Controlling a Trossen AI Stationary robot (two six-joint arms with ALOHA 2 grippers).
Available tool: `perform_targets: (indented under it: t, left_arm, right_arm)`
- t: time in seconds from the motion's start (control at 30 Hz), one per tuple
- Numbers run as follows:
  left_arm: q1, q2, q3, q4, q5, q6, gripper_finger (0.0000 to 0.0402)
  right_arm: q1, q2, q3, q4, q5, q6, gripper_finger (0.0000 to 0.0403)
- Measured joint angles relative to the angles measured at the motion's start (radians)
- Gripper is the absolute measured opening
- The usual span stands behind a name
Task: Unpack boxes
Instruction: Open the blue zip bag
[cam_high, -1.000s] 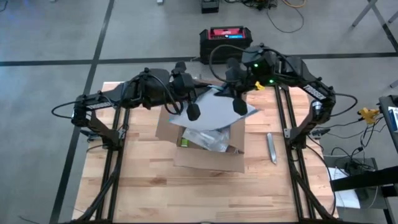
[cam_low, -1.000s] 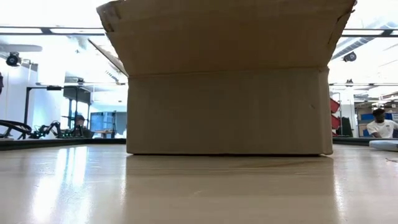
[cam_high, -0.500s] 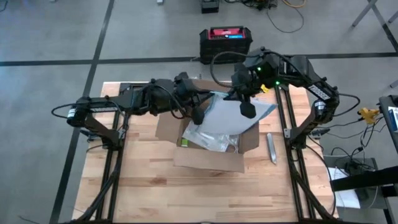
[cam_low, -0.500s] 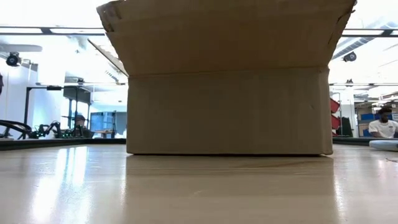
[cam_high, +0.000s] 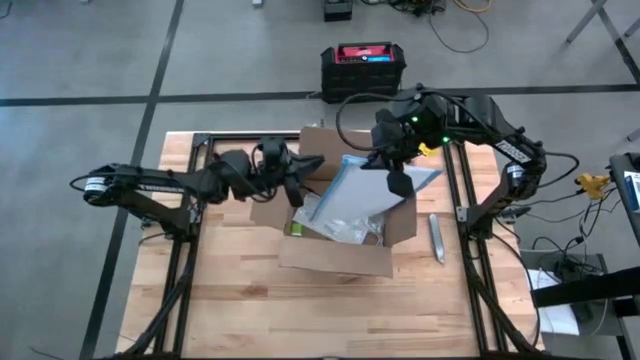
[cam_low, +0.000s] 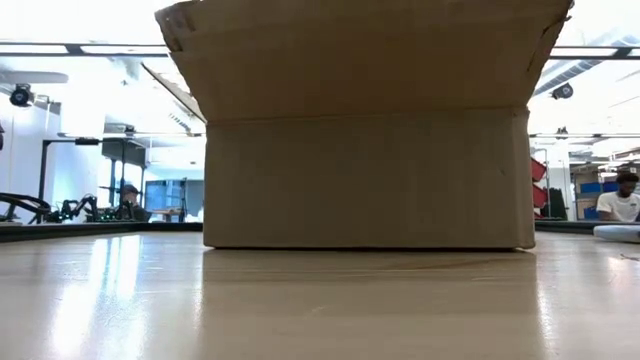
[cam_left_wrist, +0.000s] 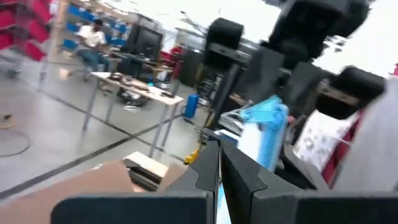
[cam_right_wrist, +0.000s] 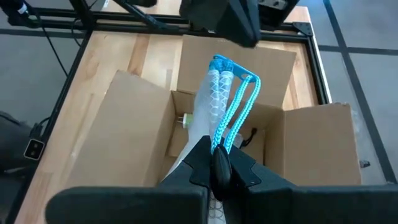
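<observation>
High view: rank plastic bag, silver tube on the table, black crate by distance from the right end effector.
From the right end effector:
1. Plastic bag, pinched in it, over the cardboard box.
2. Silver tube, on the table on the robot's right side.
3. Black crate, on the floor beyond the table.

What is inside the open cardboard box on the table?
Inside the cardboard box lies a crinkled clear plastic packet. A clear blue-edged bag, partly lifted out, covers only part of the inside; a small green-and-white item and a black cable end show beside it.
</observation>
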Motion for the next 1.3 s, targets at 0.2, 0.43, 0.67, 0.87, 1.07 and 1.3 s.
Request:
perform_targets:
  t: [0.2, 0.43, 0.67, 0.87, 1.07, 1.3]
  left_arm:
    - [0.001, 0.039, 0.091, -0.009, 0.067, 0.092, 0.0002]
    - [0.069, 0.094, 0.363, -0.353, 0.241, 0.107, 0.0042]
    - [0.109, 0.270, 0.687, -0.691, 0.406, 0.174, 0.0112]
    - [0.107, 0.451, 0.975, -0.975, 0.422, 0.296, 0.0166]
    - [0.118, 0.558, 1.207, -1.252, 0.398, 0.362, 0.0190]
    - [0.137, 0.583, 1.270, -1.332, 0.364, 0.355, 0.0168]
  right_arm:
    - [0.000, 0.007, -0.018, 0.016, 0.000, -0.009, 0.0000]
    - [0.005, 0.008, -0.040, 0.015, 0.000, -0.090, 0.0000]
    - [0.006, 0.012, -0.040, 0.022, 0.001, -0.145, 0.0000]
    - [0.007, 0.023, -0.041, 0.007, 0.008, -0.136, 0.0000]
    - [0.007, 0.024, -0.041, -0.005, 0.011, -0.127, 0.0000]
    - [0.009, 0.024, -0.041, -0.006, 0.011, -0.123, 0.0000]
